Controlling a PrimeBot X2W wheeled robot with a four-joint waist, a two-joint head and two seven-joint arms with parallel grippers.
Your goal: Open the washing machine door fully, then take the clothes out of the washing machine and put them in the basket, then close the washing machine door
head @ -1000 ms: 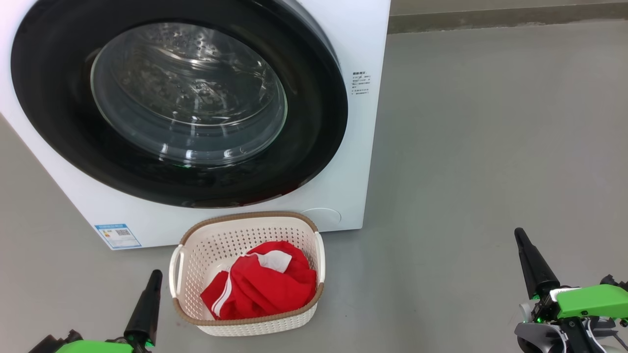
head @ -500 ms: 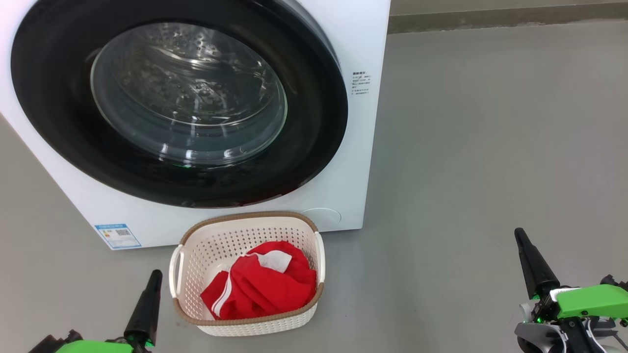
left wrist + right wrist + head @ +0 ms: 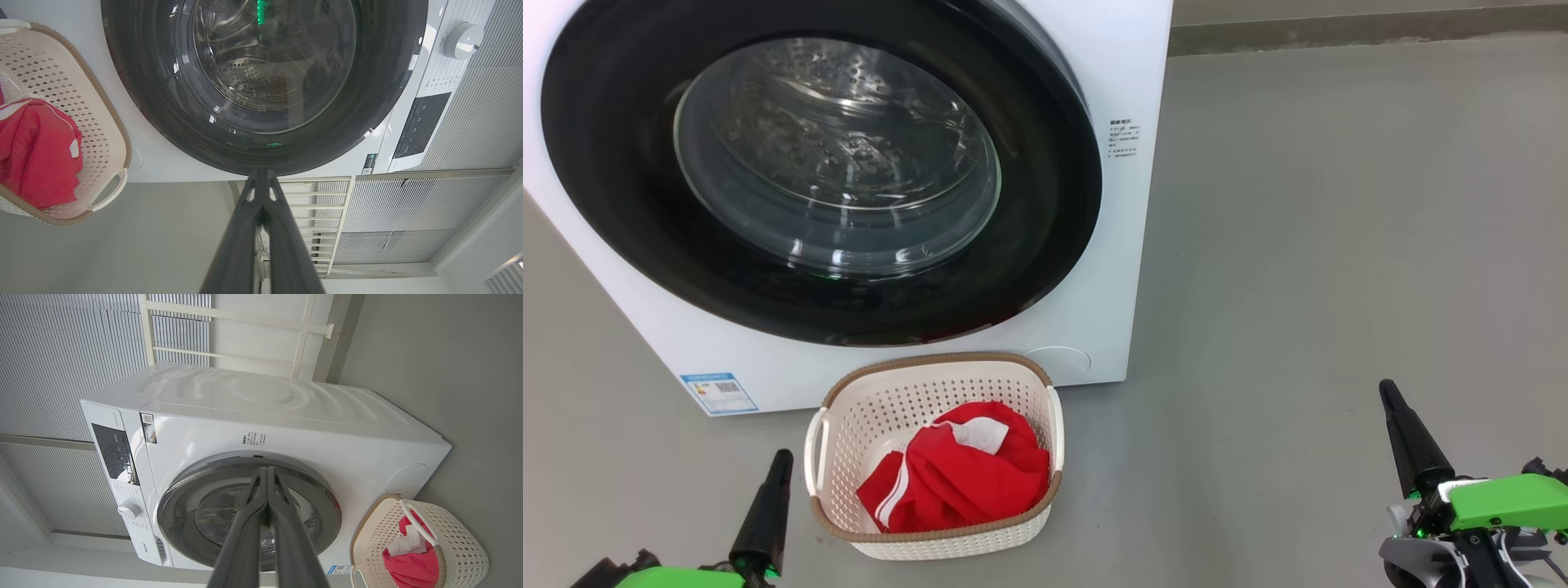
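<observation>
Head view: clothes (image 3: 968, 478) heaped red inside the basket (image 3: 931, 359), lower centre of frame, just in front of the washing machine (image 3: 1111, 65). Above it, washing machine door (image 3: 621, 204) across the upper left, black rim lying against the white front, looking shut; drum (image 3: 849, 147) behind the glass seemingly bare. Left fingers (image 3: 768, 506) at lower left and right fingers (image 3: 1409, 441) at lower right, both pairs clenched on nothing, well apart from door and basket, above grey floor (image 3: 1339, 245). Seen pressed tip to tip in both wrist views too. Nothing shifted across the last second: same door, same heap, same fingers. Judged from that stillness: opening, unloading and closing all apparently done, task likely at its end.
</observation>
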